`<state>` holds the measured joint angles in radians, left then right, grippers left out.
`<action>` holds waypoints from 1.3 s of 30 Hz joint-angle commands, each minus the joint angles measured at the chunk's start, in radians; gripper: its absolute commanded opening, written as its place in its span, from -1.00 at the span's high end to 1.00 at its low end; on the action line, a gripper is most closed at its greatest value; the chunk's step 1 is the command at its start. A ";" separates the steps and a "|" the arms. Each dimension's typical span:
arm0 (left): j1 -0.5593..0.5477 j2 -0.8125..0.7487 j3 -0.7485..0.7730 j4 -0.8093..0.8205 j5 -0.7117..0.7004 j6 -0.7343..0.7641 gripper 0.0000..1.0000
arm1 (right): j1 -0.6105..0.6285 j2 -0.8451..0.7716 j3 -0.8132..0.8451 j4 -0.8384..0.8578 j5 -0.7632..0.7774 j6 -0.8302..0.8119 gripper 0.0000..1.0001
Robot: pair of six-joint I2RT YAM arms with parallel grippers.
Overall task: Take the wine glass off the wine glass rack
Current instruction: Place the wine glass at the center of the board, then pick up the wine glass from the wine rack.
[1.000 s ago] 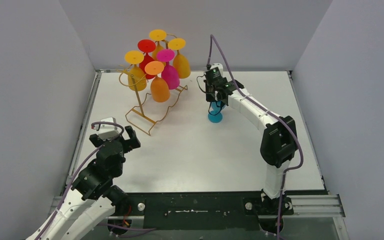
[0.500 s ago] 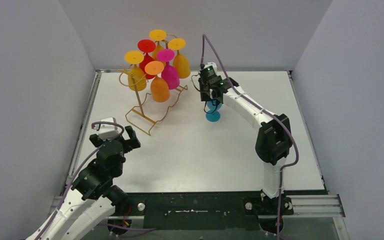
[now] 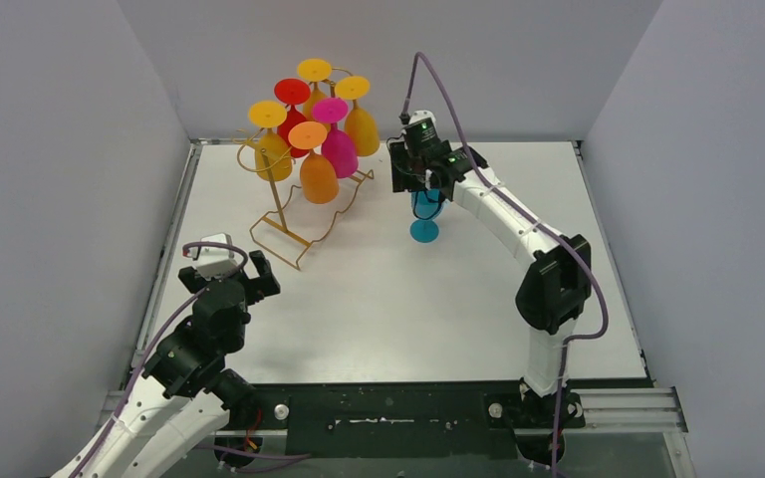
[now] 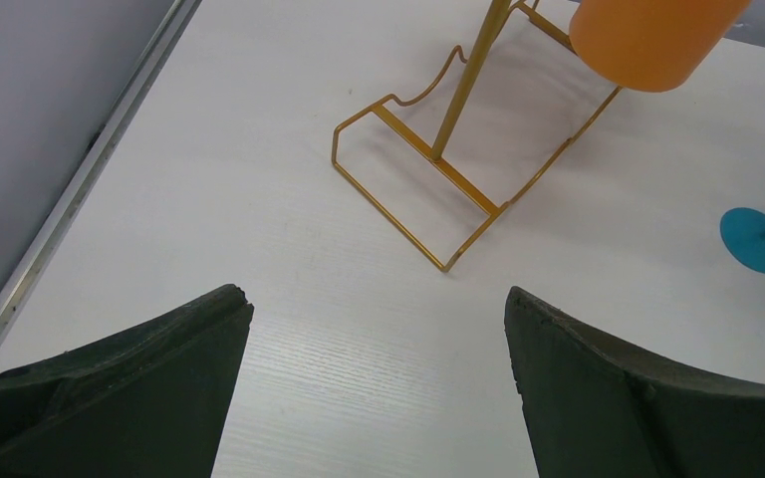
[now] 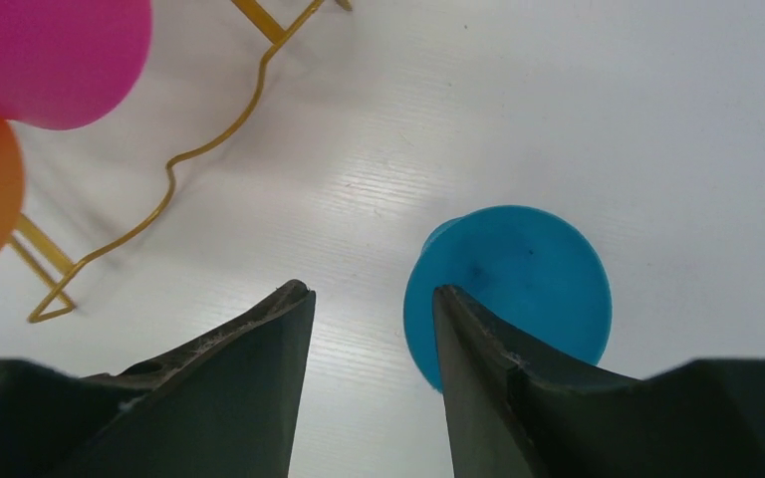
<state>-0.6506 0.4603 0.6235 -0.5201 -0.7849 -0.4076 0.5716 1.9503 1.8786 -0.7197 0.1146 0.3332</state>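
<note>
Blue wine glass (image 3: 424, 217): upright on worktop (image 3: 388, 299), far-middle, well apart from wine glass rack (image 4: 463, 95).
Right tool (image 5: 371, 294): part-spread just above it, pinching nothing.
Left tool (image 4: 374, 299): spread wide, empty.
Step, judged: release.
Next: straight lift clear, without nudging the rim.

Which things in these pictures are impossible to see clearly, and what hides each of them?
- Top external view: the right claw hides most of the bowl of the blue wine glass. Whether they touch cannot be told.
- Right wrist view: one finger covers the near edge of the glass.
- Left wrist view: the upper edge cuts off the orange wine glass and the top of the wine glass rack. The right edge cuts off the blue bowl.
</note>
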 commanded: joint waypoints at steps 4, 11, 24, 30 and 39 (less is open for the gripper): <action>0.008 0.008 0.008 0.028 -0.002 -0.006 -0.95 | 0.000 -0.217 -0.105 0.215 -0.213 0.159 -0.01; 0.011 0.008 0.006 0.031 0.001 -0.002 -0.95 | -0.004 -0.329 -0.274 0.532 -0.409 0.399 -0.10; 0.011 0.003 0.005 0.031 0.010 -0.002 -0.95 | 0.009 -0.212 -0.248 0.897 -0.599 0.737 -0.11; 0.013 0.003 0.001 0.034 0.013 -0.001 -0.95 | 0.024 -0.132 -0.183 0.907 -0.601 0.787 -0.10; 0.016 0.015 0.001 0.041 0.024 0.004 -0.95 | 0.048 -0.061 -0.099 0.924 -0.604 0.806 -0.08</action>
<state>-0.6411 0.4698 0.6231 -0.5194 -0.7689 -0.4072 0.6056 1.8877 1.7012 0.1196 -0.4797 1.1191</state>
